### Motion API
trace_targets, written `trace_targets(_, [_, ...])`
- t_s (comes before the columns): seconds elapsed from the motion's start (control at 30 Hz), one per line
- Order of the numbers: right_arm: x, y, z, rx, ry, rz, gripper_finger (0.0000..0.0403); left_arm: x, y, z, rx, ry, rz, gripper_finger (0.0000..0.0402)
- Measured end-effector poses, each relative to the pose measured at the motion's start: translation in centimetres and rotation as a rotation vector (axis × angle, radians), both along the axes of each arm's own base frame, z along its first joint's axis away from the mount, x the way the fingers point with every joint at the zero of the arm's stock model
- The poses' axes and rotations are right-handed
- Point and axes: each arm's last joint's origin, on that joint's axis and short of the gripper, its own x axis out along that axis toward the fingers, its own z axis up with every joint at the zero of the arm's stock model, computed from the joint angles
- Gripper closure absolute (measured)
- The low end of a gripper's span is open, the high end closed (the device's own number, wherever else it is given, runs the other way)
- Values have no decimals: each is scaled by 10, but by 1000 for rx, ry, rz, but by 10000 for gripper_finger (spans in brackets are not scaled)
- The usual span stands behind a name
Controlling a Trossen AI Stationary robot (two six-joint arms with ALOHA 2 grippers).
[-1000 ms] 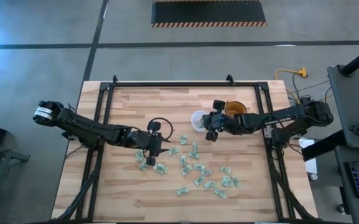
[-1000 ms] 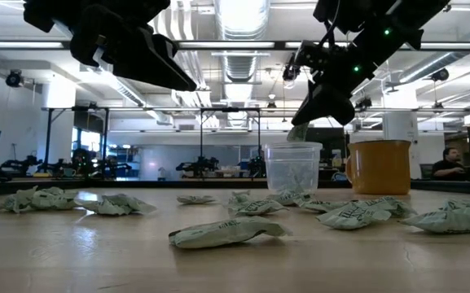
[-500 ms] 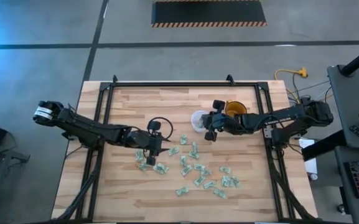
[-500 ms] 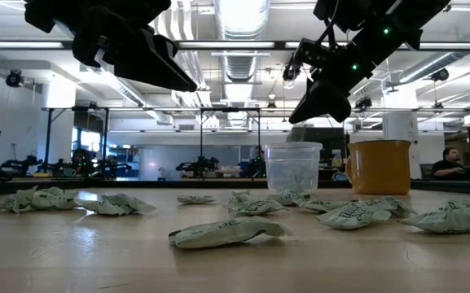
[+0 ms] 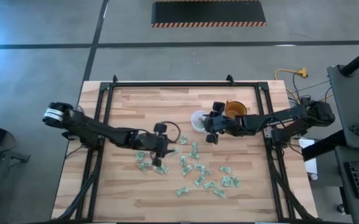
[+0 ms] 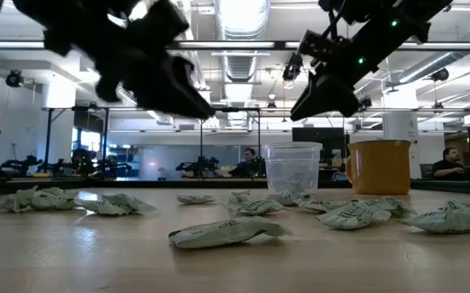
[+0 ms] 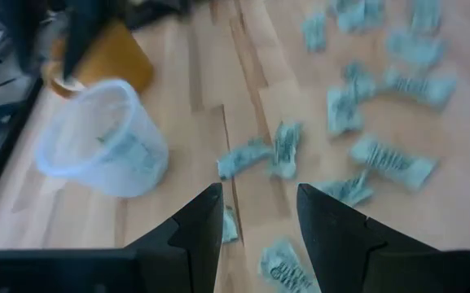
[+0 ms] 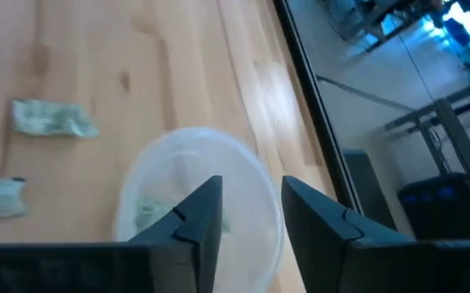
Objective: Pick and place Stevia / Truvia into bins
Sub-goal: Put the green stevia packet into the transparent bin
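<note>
Many pale green Stevia sachets (image 5: 199,173) lie flat and scattered on the wooden table's middle and near part, also in the low view (image 6: 226,232). The bin, a clear plastic cup (image 5: 197,120), stands upright at the far middle with a sachet (image 8: 147,213) inside it. My right gripper (image 8: 251,185) hangs open just above the cup's rim (image 6: 292,146), with nothing between its fingers. My left gripper (image 7: 259,195) is open above the left part of the sachet pile (image 7: 277,150) and touches nothing.
An orange cup (image 5: 236,109) stands right of the clear cup, almost against it. A black metal frame (image 5: 167,84) runs along the table's far and side edges. Bare wood lies left of the pile. People (image 6: 446,163) show in the room beyond the table.
My right gripper has opened above the clear cup, and the sachet that hung from its fingertips is gone from them. My left gripper has moved toward the table's right edge and lower, over the sachets, staying open.
</note>
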Motion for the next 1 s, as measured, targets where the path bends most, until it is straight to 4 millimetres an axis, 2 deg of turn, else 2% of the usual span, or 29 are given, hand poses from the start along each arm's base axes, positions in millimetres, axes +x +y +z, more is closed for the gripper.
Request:
trace_targets(0.07, [-3, 6, 3, 0, 1, 23, 281, 10, 5, -13, 21, 36, 14, 259])
trace_targets(0.17, [-9, 17, 8, 3, 7, 64, 280, 23, 17, -21, 17, 62, 63, 259])
trace_targets(0.37, [-24, 40, 21, 13, 2, 154, 288, 38, 41, -26, -138, 65, 88, 259])
trace_targets(0.7, [-47, 67, 47, 63, -116, 265, 298, 46, 74, -40, -245, 99, 126, 259])
trace_targets(1.0, [-57, 80, 55, 75, -150, 332, 302, 49, 93, -56, -289, 118, 138, 259])
